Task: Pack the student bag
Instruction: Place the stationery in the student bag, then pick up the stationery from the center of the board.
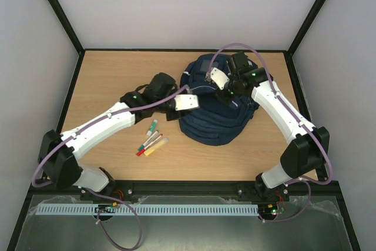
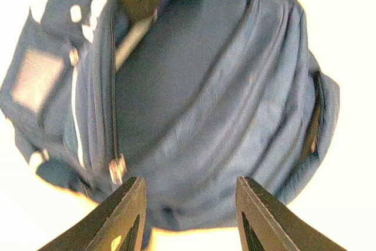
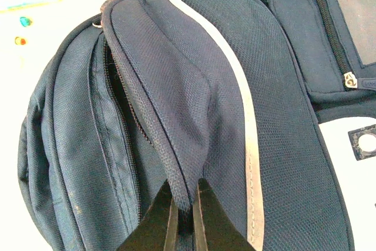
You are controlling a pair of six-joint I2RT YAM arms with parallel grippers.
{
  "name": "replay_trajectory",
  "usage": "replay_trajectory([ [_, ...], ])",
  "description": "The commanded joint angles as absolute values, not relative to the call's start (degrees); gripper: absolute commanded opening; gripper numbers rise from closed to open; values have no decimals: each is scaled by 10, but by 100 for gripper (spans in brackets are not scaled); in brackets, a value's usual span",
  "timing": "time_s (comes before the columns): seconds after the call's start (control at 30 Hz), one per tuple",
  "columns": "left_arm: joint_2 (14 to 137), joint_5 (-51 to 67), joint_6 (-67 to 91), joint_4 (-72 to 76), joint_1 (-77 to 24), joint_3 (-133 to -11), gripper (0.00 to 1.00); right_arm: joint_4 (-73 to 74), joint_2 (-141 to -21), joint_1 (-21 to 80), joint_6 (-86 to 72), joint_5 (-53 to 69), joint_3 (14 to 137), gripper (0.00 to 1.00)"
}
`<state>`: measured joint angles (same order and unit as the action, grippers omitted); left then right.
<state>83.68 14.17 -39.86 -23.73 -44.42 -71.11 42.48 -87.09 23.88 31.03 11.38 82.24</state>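
Observation:
The navy student bag (image 1: 214, 116) lies flat on the wooden table, right of centre. My right gripper (image 1: 226, 90) is over its top and is shut on the edge of a front flap with a white stripe (image 3: 194, 86), pinching a fold of fabric between the fingers (image 3: 185, 204). The zip beside the flap is parted into a dark gap (image 3: 117, 95). My left gripper (image 1: 189, 101) is at the bag's left edge. In the left wrist view it is open and empty (image 2: 191, 204), with the bag (image 2: 223, 86) spread in front and a zip pull (image 2: 116, 167) near the left finger.
Several markers and pens (image 1: 151, 140) lie on the table left of the bag, below my left arm. The black frame and white walls close in the table (image 1: 106, 80) at the back and sides.

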Motion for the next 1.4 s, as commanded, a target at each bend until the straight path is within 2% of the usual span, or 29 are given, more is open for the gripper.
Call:
replay_trajectory([
  [0.0, 790, 158, -311, -306, -396, -637, 45, 421, -857, 243, 299, 158, 829, 1],
  [0.13, 783, 169, -234, -351, -334, -598, 44, 419, -857, 243, 288, 169, 825, 1],
  [0.47, 894, 202, -99, -423, -191, -597, 38, 416, -852, 243, 285, 172, 796, 1],
  [0.7, 944, 170, -86, -410, -183, -600, 46, 411, -854, 243, 285, 171, 797, 1],
  [1.07, 1003, 117, -65, -384, -185, -624, 42, 410, -852, 243, 290, 158, 794, 1],
  [1.37, 1024, 110, -70, -384, -210, -639, 43, 410, -848, 243, 292, 155, 787, 1],
])
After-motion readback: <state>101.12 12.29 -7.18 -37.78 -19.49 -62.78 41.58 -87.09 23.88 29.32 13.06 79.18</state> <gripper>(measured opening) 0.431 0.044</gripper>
